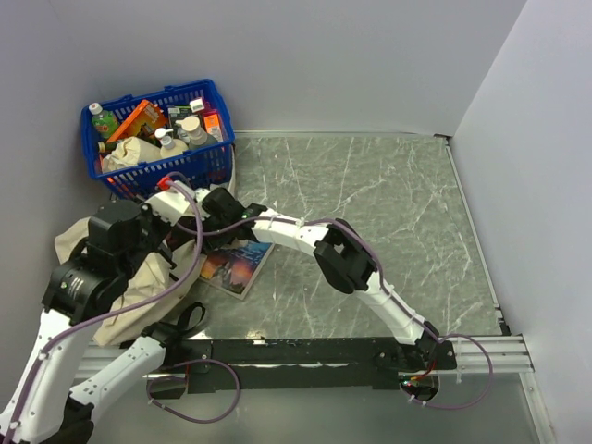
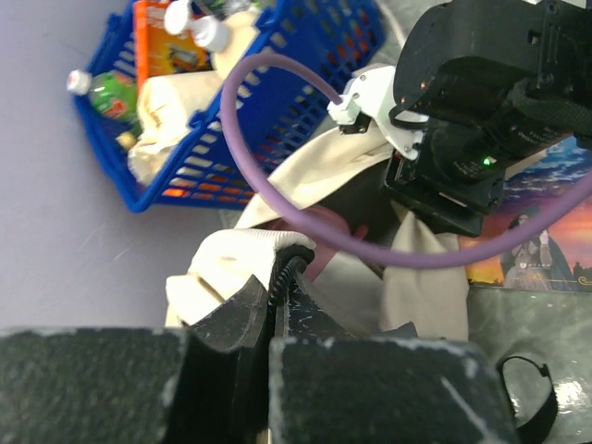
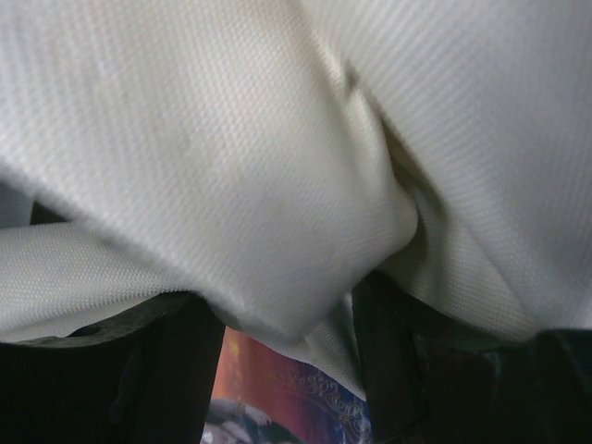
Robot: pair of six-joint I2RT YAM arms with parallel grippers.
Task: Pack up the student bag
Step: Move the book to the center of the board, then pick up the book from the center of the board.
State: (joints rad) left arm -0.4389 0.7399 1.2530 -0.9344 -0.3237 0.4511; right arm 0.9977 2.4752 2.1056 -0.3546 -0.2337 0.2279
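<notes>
The student bag (image 1: pixel 139 289), cream fabric with black straps, lies crumpled at the table's left under my left arm. My left gripper (image 2: pixel 275 287) is shut on the bag's black zipper edge (image 2: pixel 294 264), with pale fabric bunched just beyond it. My right gripper (image 1: pixel 215 205) reaches across from the right to the bag's far side. Its fingers (image 3: pixel 176 370) stand apart, and a fold of bag cloth (image 3: pixel 277 185) sags between them and fills most of that view. A book (image 1: pixel 236 266) with an orange and blue cover lies flat beside the bag, also showing under the right gripper (image 3: pixel 282 301).
A blue plastic basket (image 1: pixel 159 168) of bottles, boxes and a cloth bundle stands in the far left corner, right behind the bag. A purple cable (image 2: pixel 277 199) loops across the left wrist view. Grey walls close in the left, back and right.
</notes>
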